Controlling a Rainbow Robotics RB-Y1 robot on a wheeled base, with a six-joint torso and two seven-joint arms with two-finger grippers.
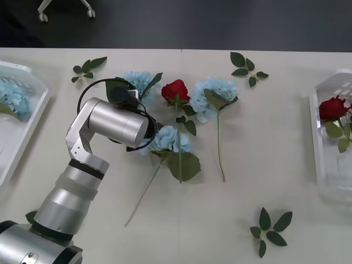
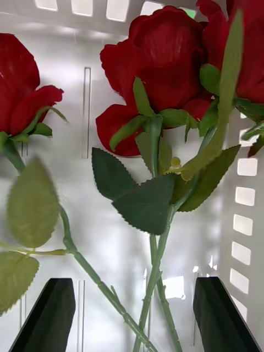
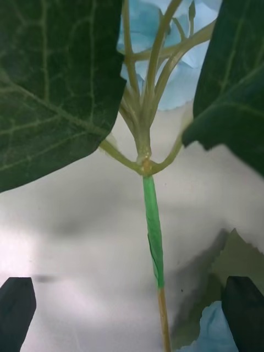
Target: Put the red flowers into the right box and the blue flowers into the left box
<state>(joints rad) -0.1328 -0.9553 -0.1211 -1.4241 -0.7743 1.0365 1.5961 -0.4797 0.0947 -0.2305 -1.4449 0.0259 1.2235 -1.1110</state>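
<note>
My left gripper [image 3: 129, 313] is open and hangs low over a blue flower's stem [image 3: 153, 231], which runs between its black fingers [image 3: 16, 308]. That flower's pale-blue head [image 1: 138, 80] lies at the table's back, partly under my left wrist [image 1: 125, 100]. Two more blue flowers [image 1: 214, 96] [image 1: 170, 138] and one red flower [image 1: 176, 89] lie mid-table. The left box [image 1: 34, 113] holds a blue flower [image 1: 11, 96]. My right gripper [image 2: 135, 319] is open inside the right box [image 2: 242, 220], above red flowers [image 2: 159, 71]. The right box [image 1: 322, 165] shows a red flower [image 1: 333, 107].
Loose green leaf sprigs lie at the back left [image 1: 88, 67], back right [image 1: 246, 69] and front right [image 1: 269, 231]. Long stems [image 1: 220, 148] trail toward the table's front. Beyond the far edge is dark floor with a chair base [image 1: 66, 8].
</note>
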